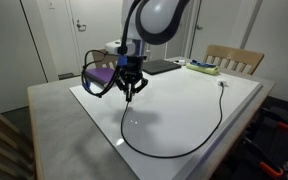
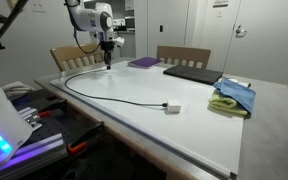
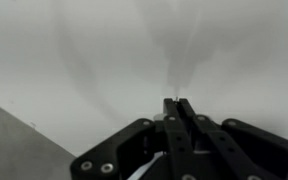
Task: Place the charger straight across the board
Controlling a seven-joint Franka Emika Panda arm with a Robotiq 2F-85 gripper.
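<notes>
Glossy white and flat, the board lies as a large rectangular panel on a matte grey bench and spreads out under the hand and away from it on all sides. The hand points straight down at this panel. Its slim black metal fingers are pressed together, and in both exterior views the thin dark end of the charger meets their tips, so it appears pinched there. From below the hand the slender black cable falls to the board and runs off in one wide, loose curve. It ends well apart from the hand at a small, blocky white plug that lies flat on the panel. Near the hand, just behind it in an exterior view, lies a thin purple book. A flat dark laptop and a crumpled blue and yellow-green cloth sit farther from it. Slatted wooden chairs stand beyond the bench.
</notes>
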